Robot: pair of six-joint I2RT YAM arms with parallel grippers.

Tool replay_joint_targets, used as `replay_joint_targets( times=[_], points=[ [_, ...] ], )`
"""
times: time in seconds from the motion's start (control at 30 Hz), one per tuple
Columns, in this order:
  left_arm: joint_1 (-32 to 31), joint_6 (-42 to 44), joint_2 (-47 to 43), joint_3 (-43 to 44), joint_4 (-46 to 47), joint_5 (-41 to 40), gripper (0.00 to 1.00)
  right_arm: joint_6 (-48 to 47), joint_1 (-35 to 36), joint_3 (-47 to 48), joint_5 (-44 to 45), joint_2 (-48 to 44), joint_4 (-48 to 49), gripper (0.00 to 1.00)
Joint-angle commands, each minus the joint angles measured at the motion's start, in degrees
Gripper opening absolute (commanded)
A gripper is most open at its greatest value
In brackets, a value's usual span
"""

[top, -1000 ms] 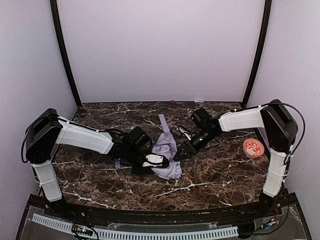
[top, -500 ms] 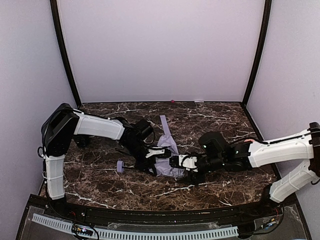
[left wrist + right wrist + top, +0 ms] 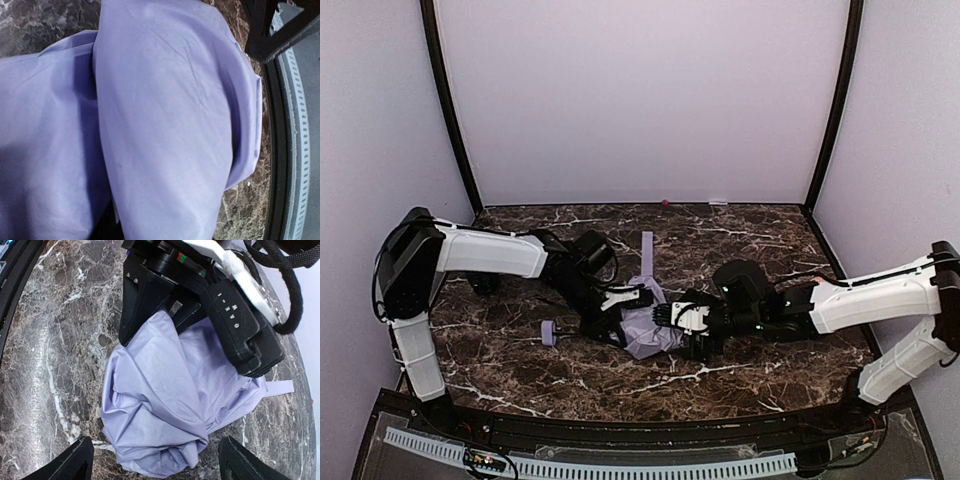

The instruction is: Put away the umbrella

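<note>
umbrella [image 3: 645, 325] lies mid-desk, collapsed but untidy: lavender canopy bunched in loose folds, handle [image 3: 548, 333] poking out toward the left arm, strap [image 3: 646, 245] trailing free toward the back wall across the desk [image 3: 770, 250]

left pincer [image 3: 155, 322] looks clamped on the upper folds of the canopy; its own camera shows mostly fabric, so we read that from the right wrist view

right pincer [image 3: 672, 318] is wide apart, fingertips [image 3: 75, 460] straddling the loose lower bunch, not touching it as far as we can tell

we judge the step to be gathering the canopy tight so the strap can wrap it. how we'd do it well:
- use left as the anchor, no regrip
- bring right in low, close to the desk, and shut it on the outer bunch only, clear of left's fingers
- roll that fold round the bundle one way, no tugging: fabric looks thin and slick, likely to slip or drag the whole umbrella
- leave the strap uncovered

ribs and shaft are hidden under fabric, so we can't tell how straight they sit
</note>
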Motion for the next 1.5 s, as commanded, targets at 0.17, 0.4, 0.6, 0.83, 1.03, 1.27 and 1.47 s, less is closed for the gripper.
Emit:
replay_joint_targets(
  times=[0.17,0.4,0.6,0.83,1.03,1.27,1.47],
  points=[
    [2.1,-3.23,0.88,5.12,-7.36,2.35,0.0,-7.21,0.33,0.84,-1.48,-4.21,0.23,0.93],
    [3.42,-7.76,3.1,5.82,-3.46,13.09,0.0,-11.79,3.25,0.72,4.64,-2.65,2.25,0.96],
    [3.38,-5.59,4.35,5.43,-3.66,14.38,0.0,-14.19,2.11,0.35,3.57,2.27,3.86,0.99],
    [3.33,-1.34,7.48,5.23,-6.7,13.72,0.0,-13.52,-2.25,1.34,-0.31,8.78,9.17,1.0],
    [3.33,1.64,10.41,7.25,-9.97,12.44,0.0,-11.27,-4.75,2.58,-5.15,14.79,14.94,1.0],
    [3.32,1.88,12.25,8.14,-9.76,14.4,0.0,-10.02,-4.93,3.73,-8.26,19.18,15.27,0.88],
    [4.16,-5.39,9.4,6.81,0.82,9.33,0.41,-7.42,-6.64,2.82,-13.67,18.17,13.92,0.35]
  ],
)
